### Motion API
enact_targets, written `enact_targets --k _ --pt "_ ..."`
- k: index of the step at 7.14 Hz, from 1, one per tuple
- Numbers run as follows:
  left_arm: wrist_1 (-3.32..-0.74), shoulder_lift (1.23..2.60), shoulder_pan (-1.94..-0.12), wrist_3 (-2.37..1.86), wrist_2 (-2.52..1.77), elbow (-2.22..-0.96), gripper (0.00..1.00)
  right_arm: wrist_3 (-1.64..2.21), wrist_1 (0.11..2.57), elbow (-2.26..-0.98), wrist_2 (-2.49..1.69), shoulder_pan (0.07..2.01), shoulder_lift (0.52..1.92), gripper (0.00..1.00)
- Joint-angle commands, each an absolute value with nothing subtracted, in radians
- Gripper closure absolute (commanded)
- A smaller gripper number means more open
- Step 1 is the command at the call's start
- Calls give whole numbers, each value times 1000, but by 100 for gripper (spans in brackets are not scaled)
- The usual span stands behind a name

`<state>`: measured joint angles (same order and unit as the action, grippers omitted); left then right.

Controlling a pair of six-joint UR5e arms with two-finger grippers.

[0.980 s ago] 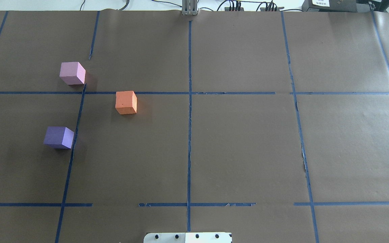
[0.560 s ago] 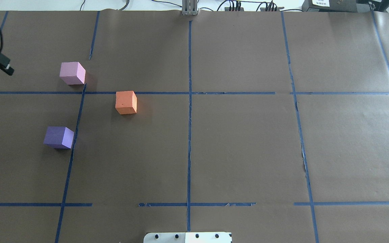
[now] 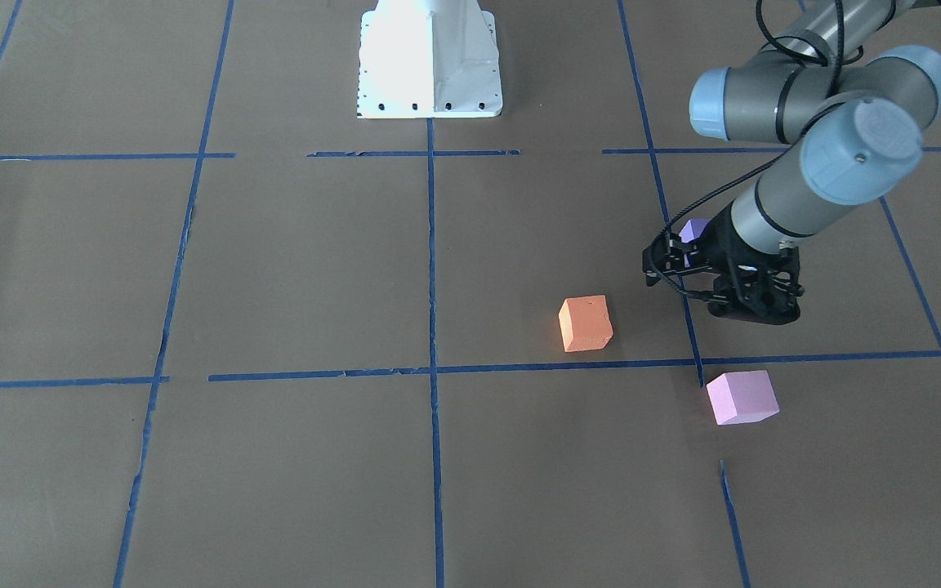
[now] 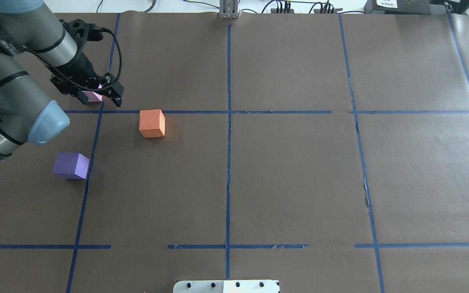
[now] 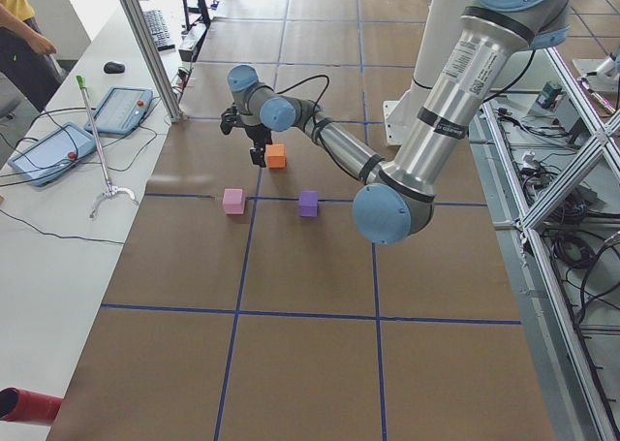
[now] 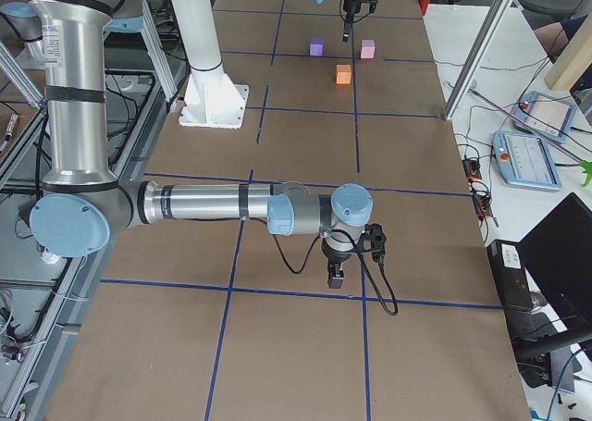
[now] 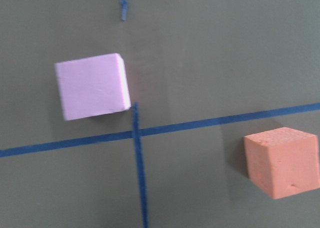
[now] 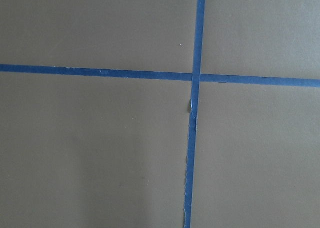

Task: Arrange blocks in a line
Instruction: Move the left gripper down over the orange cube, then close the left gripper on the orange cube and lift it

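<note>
The pale pink block (image 4: 94, 97) lies far left and is partly hidden in the overhead view by my left gripper (image 4: 98, 94). That gripper hovers beside the block with its fingers spread, open and empty. The front view shows the left gripper (image 3: 724, 287) well above the table, with the pink block (image 3: 742, 397) apart from it. The orange block (image 4: 152, 123) lies to the pink block's right and nearer the base. The purple block (image 4: 71, 165) lies nearer still. The left wrist view shows the pink block (image 7: 92, 86) and the orange block (image 7: 282, 160). My right gripper (image 6: 338, 275) shows only in the right side view, and I cannot tell whether it is open or closed.
Brown paper with a grid of blue tape lines (image 4: 228, 122) covers the table. The white robot base (image 3: 430, 61) stands at the table's near edge. Tablets and cables lie on a side bench (image 5: 58, 150), where an operator (image 5: 24, 34) stands.
My left arm has swung in from the left edge and its gripper now hangs between the blocks. The three blocks have not moved.
</note>
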<state>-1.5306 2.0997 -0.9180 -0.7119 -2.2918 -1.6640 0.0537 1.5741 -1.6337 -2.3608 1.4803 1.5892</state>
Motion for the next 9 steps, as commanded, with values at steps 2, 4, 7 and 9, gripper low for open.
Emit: enact_targets --k 2,4,7,9 --pt "-1535 2204 -800 -910 -2197 -1562 0 54 1574 -1634 -2361 1480 1589 0" --pt "-1540 2215 -792 -942 -2141 -1540 1 54 1574 -1634 -2361 1480 1589 0" --pt "-1621 2229 -787 -1046 -2121 -1487 4 54 1575 -1634 -2361 1480 1589 0" --pt "-1669 2230 -773 -1086 -2121 -1453 4 54 1574 -1634 -2361 1480 1589 0"
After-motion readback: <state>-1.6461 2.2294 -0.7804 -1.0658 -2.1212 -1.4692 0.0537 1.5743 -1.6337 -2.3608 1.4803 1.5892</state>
